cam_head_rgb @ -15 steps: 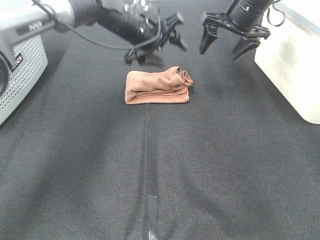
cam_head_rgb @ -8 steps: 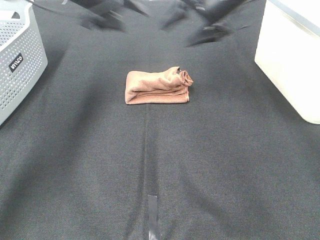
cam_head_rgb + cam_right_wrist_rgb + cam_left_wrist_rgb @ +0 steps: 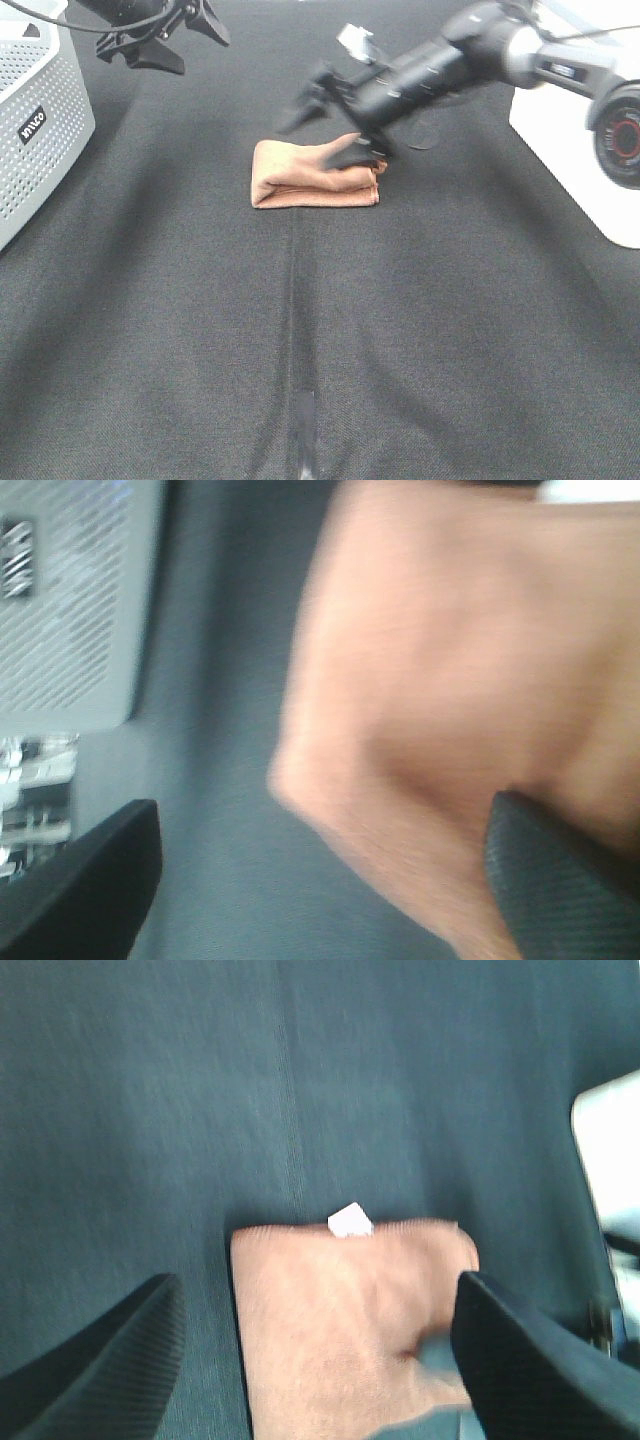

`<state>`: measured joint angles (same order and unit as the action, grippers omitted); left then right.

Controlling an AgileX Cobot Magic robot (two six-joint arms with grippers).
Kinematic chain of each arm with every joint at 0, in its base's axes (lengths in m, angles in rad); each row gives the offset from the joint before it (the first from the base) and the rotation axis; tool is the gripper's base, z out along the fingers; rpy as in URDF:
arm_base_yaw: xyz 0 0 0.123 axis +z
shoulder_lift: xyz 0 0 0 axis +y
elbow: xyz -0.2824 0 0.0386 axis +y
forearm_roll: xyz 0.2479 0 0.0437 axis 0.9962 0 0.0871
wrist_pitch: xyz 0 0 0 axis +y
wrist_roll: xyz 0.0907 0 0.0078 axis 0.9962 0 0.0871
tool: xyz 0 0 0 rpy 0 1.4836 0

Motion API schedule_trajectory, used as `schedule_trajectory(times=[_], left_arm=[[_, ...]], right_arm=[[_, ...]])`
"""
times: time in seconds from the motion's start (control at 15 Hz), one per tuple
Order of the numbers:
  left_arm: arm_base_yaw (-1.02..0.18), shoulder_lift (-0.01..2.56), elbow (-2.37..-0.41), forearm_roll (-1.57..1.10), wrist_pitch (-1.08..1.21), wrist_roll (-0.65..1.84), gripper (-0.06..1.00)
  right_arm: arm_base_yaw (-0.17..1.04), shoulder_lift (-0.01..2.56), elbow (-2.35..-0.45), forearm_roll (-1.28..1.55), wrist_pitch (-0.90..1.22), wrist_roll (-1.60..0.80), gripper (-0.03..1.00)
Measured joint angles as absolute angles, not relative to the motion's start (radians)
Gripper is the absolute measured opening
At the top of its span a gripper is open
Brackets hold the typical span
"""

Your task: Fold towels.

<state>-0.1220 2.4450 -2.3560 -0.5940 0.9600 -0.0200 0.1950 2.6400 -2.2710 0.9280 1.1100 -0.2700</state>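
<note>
The brown towel (image 3: pixel 315 173) is lying as a compact folded bundle mid-bench, so the folding looks mostly done, with perhaps a tidy-up remaining. The right gripper (image 3: pixel 335 125) is hovering over its far right corner, jaws wide, holding nothing. The left gripper (image 3: pixel 165 40) is hanging well apart, jaws wide. The basket (image 3: pixel 40 120) and white bin (image 3: pixel 575 130) are flanking plenty of open bench (image 3: pixel 300 350).

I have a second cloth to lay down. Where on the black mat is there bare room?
Bare mat spreads across the whole near side of the folded brown towel, between the grey perforated basket and the white bin. It is crowded at the towel's far edge, where the right end effector reaches in.
</note>
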Motion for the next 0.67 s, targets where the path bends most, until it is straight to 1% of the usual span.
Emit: schedule_trajectory(times=[0.2,0.4,0.6,0.67], left_arm=[[-0.122,2.445,-2.356,-0.595,1.028,-0.020,0.71],[-0.122,2.422,-2.356,-0.569,1.128,-0.020,0.71],[-0.122,2.317,-2.356,-0.489,1.197,-0.020,0.71],[-0.123,2.246,-2.356,-0.417,1.207,-0.020,0.71]], right_arm=[[0.171,2.630,-2.271,0.875,1.174,-0.250,0.82],[0.172,2.551,-2.271,0.690,1.205,-0.210,0.82],[0.171,2.424,-2.271,0.528,1.207,-0.145,0.82],[0.173,2.351,-2.271,0.484,1.210,-0.118,0.82]])
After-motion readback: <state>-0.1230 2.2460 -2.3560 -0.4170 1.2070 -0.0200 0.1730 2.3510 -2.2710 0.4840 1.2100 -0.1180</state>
